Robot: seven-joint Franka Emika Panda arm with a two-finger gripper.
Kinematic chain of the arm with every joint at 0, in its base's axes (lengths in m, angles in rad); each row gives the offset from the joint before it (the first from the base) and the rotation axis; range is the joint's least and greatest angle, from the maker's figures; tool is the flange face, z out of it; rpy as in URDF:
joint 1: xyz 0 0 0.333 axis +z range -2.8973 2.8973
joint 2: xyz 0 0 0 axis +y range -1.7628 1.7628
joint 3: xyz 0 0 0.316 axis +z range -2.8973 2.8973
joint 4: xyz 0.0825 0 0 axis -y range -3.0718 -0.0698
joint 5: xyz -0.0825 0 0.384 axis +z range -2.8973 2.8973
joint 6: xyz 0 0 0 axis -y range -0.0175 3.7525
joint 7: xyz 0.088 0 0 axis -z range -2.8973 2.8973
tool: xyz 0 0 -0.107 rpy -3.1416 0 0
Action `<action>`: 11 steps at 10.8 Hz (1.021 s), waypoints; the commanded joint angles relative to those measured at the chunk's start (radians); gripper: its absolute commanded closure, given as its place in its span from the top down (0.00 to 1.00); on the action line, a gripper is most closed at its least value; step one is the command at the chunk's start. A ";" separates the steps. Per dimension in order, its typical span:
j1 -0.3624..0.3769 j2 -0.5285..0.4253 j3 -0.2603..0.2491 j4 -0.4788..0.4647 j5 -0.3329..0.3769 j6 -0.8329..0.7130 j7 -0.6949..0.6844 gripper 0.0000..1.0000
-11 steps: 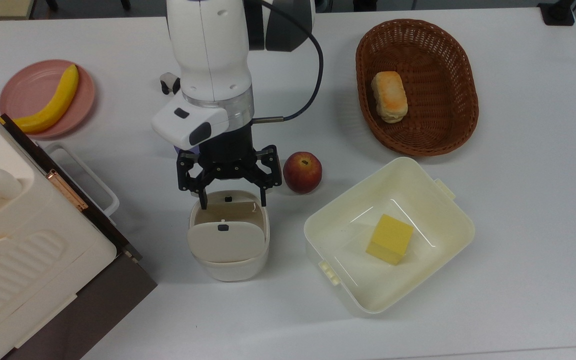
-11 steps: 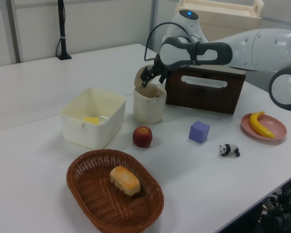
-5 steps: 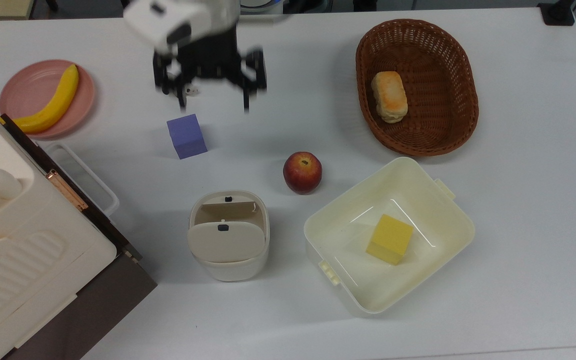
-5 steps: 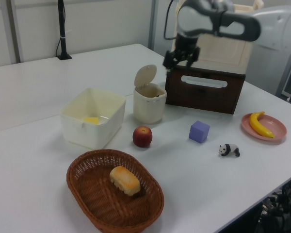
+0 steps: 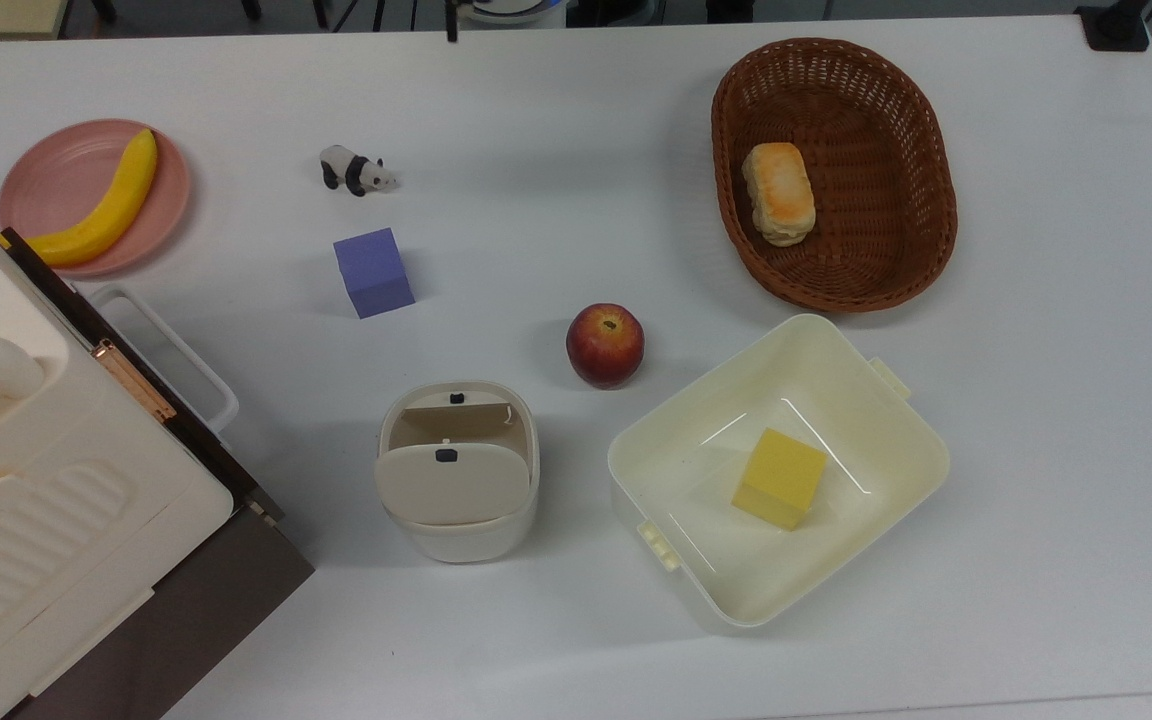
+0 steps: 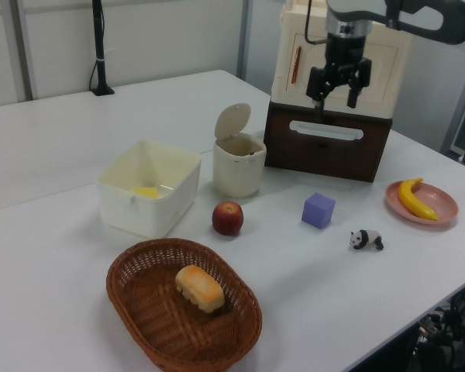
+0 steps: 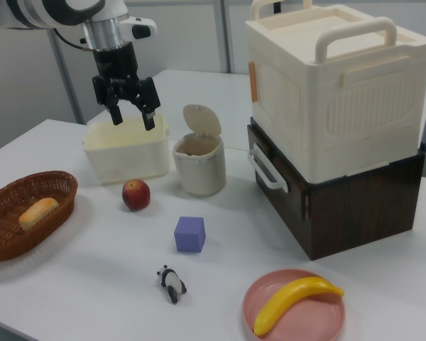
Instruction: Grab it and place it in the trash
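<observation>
Right view shows the pincer [image 7: 132, 116] high above the table [image 7: 92, 284], its two black fingers apart with nothing between them. Below it, toward the right view's right, stands the trash [image 7: 199, 167], a smooth cream rounded bin with its flap lid tipped up; its inside is shadowed, and the paper wad cannot be made out there. A glossy red apple [image 7: 135, 194] sits underneath.
</observation>
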 commanded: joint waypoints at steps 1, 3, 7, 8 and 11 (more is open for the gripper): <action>0.005 -0.034 -0.011 -0.043 0.012 -0.013 0.044 1.00; 0.005 -0.040 -0.009 -0.051 0.018 -0.010 0.041 1.00; -0.007 -0.040 -0.012 -0.045 0.047 -0.005 0.032 1.00; -0.010 -0.039 -0.015 -0.041 0.079 0.001 0.010 1.00; -0.004 -0.036 -0.024 -0.041 0.084 0.005 -0.005 1.00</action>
